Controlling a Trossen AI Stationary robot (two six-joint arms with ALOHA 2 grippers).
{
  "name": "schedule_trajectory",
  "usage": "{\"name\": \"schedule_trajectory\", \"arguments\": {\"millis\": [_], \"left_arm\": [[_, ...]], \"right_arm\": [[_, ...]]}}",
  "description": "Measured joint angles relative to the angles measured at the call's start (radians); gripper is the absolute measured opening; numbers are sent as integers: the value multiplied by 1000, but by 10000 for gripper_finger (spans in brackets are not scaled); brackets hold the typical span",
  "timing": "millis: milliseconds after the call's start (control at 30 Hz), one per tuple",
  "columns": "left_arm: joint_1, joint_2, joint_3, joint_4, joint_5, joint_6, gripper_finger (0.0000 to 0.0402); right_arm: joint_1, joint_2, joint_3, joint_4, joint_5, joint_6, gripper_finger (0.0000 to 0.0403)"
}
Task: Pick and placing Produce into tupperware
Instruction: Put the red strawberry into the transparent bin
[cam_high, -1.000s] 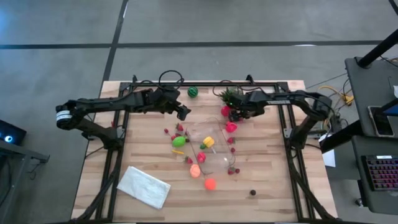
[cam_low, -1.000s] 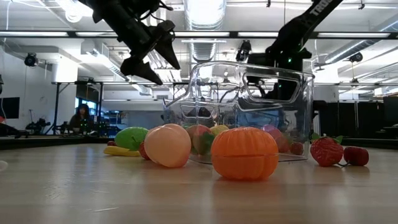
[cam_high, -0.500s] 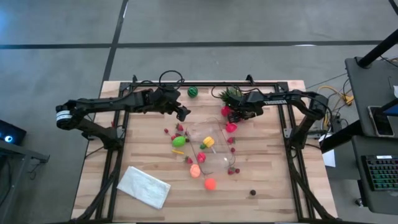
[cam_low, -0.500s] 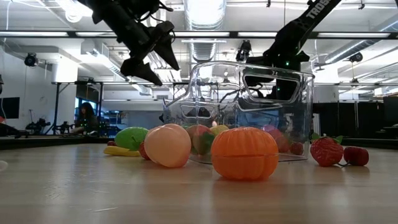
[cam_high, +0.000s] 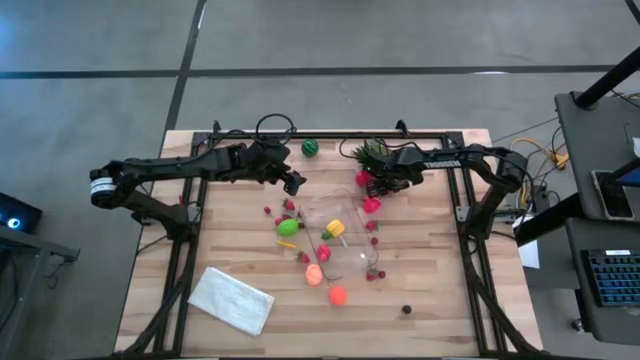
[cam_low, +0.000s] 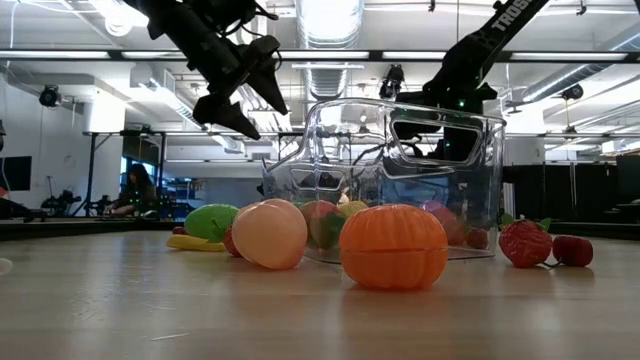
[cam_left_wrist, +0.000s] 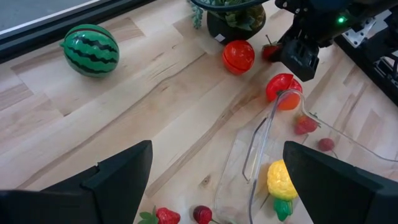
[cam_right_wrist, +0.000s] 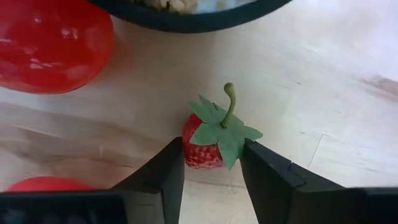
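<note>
My right gripper (cam_right_wrist: 211, 169) points down beside the potted plant (cam_high: 370, 153) at the table's far side, shut on a tiny red strawberry (cam_right_wrist: 204, 148) with a green leaf cap. My left gripper (cam_left_wrist: 214, 186) hangs open above the table, left of the far end of the clear tupperware (cam_high: 340, 238). A yellow toy (cam_high: 335, 228) lies in the tupperware. Loose produce rests on the wood around it: a red tomato (cam_left_wrist: 239, 56), a pink-red fruit (cam_left_wrist: 283, 87), a lime-green piece (cam_high: 287, 227), a peach one (cam_high: 313, 275), an orange (cam_high: 338, 295) and a striped watermelon (cam_high: 310, 147). My right gripper pinches the strawberry's two opposite sides (cam_right_wrist: 186, 152) between its two fingers (cam_right_wrist: 165, 177). They come from above, pointing down. The strawberry sits on the table with its stem (cam_right_wrist: 230, 102) up.
The plant's dark pot (cam_right_wrist: 186, 9) and the red tomato (cam_right_wrist: 50, 43) stand close to my right gripper. A white folded cloth (cam_high: 232, 300) lies at the near left. Small strawberries (cam_high: 375, 272) lie scattered around the tupperware. The dark frame rails (cam_high: 460, 200) run along both table sides.
My right gripper has stayed in place by the pot and its fingers have drawn together onto the strawberry. My left gripper has kept still.
</note>
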Motion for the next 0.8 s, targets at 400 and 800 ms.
{"name": "schedule_trajectory", "arguments": {"millis": [400, 800], "left_arm": [[0, 0, 0, 1, 0, 1, 347], [0, 0, 0, 2, 0, 0, 347]], "right_arm": [[26, -65, -1, -2, 2, 4, 136], [207, -444, -1, 80, -263, -64, 136]]}}
